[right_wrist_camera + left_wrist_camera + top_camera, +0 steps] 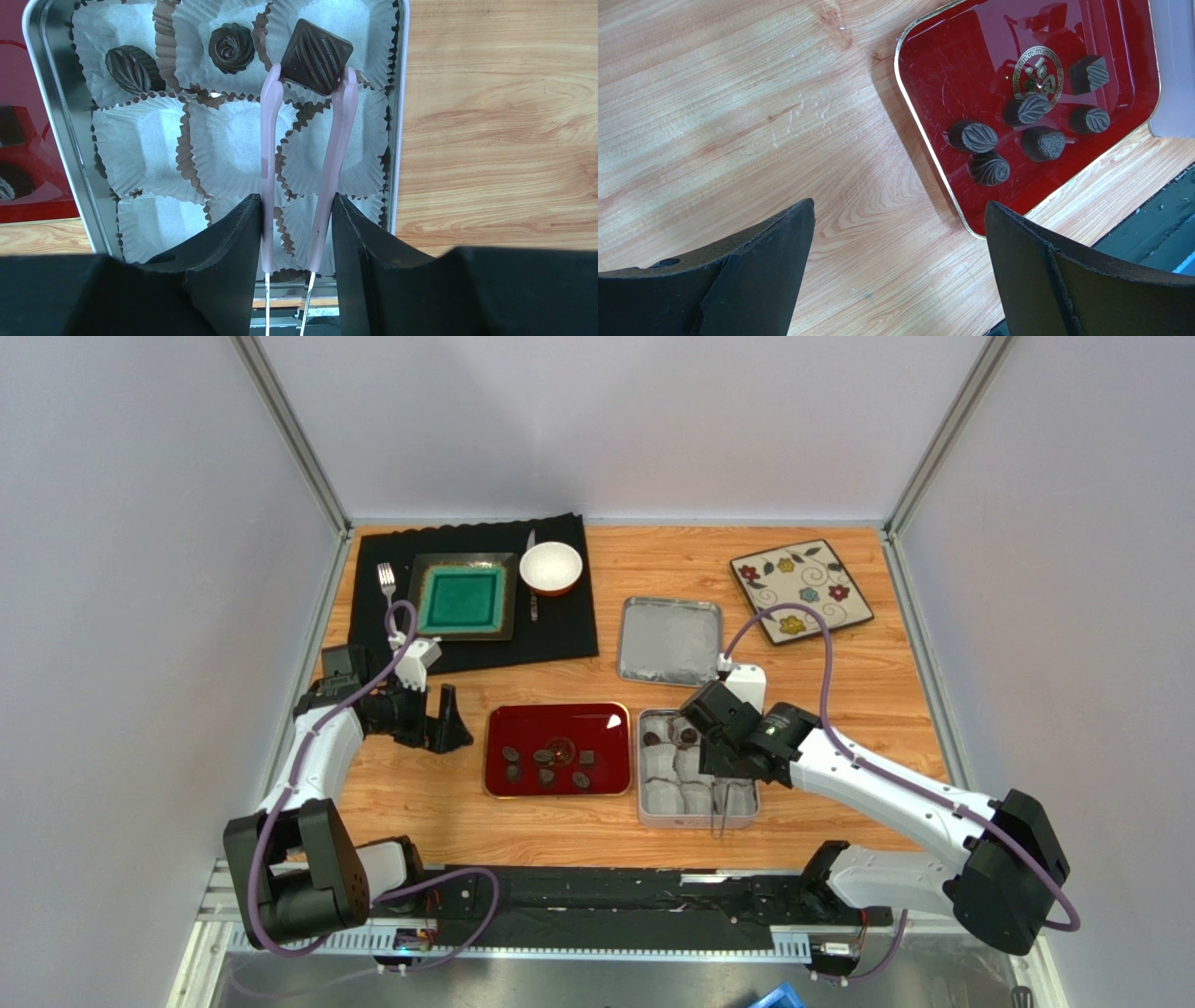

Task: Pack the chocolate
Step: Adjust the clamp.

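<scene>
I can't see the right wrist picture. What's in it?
The right gripper holds pink tongs with a square chocolate between their tips, at a corner cup of the tin. Two more chocolates, a leaf and a swirl, sit in cups beside it; the other cups seen are empty.

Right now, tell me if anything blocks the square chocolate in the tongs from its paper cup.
Nothing visible does. The square chocolate, pinched by the tongs, is right at the corner paper cup of the tin; no other piece shows in it.
</scene>
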`<state>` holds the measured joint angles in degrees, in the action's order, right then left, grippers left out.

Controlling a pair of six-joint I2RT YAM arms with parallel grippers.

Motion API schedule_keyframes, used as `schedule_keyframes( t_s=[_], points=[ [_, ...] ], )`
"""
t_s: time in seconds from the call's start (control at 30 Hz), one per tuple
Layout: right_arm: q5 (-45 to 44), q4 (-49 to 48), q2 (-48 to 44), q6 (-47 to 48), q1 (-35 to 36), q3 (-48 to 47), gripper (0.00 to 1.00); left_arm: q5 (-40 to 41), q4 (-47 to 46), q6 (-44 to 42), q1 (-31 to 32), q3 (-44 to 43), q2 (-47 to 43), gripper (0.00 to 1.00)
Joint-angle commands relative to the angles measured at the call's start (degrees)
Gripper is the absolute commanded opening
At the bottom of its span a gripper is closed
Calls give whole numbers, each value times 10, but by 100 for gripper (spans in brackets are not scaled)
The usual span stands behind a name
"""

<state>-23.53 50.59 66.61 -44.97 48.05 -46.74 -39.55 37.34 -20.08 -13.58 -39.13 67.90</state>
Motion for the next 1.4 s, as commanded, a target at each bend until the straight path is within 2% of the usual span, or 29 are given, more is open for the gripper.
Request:
schedule_keyframes(
  t_s=[0.0, 0.5, 0.63, 0.67, 0.77, 0.87, 1.1, 1.17, 1.2, 1.3, 1.33, 1.37],
  points=[
    [-9, -28, 3, 6, -3, 3, 43, -7, 2, -14, -4, -23, -12, 99],
    [-11, -33, 4, 1, -7, 9, 42, -5, 5, -17, -4, -27, -15, 99],
    [-10, -27, -15, 13, -7, -7, 29, -6, 5, -16, -4, -27, -14, 99],
    [-10, -26, -23, 17, -5, -12, 21, -8, 5, -16, -4, -27, -14, 99],
    [-10, -29, -36, 36, 10, -26, 5, -11, 6, -14, -5, -30, -12, 99],
    [-9, -50, -41, 48, 37, -35, 0, -12, 8, -12, -4, -31, -14, 99],
    [47, -138, -2, 85, 110, -60, 0, -22, 14, -17, -4, -36, -19, 99],
    [70, -168, 27, 106, 130, -75, 0, -50, 33, -24, -4, -43, -19, 99],
    [112, -179, 36, 113, 133, -95, 0, -68, 46, -42, -4, -56, -16, 99],
    [218, -236, 55, 147, 136, -120, 0, -196, 139, -117, -5, -105, -4, 99],
    [249, -253, 55, 154, 135, -125, 0, -271, 204, -142, -4, -120, 2, 99],
    [272, -282, 55, 160, 135, -128, 0, -308, 242, -174, -4, -135, 9, 99]
  ],
)
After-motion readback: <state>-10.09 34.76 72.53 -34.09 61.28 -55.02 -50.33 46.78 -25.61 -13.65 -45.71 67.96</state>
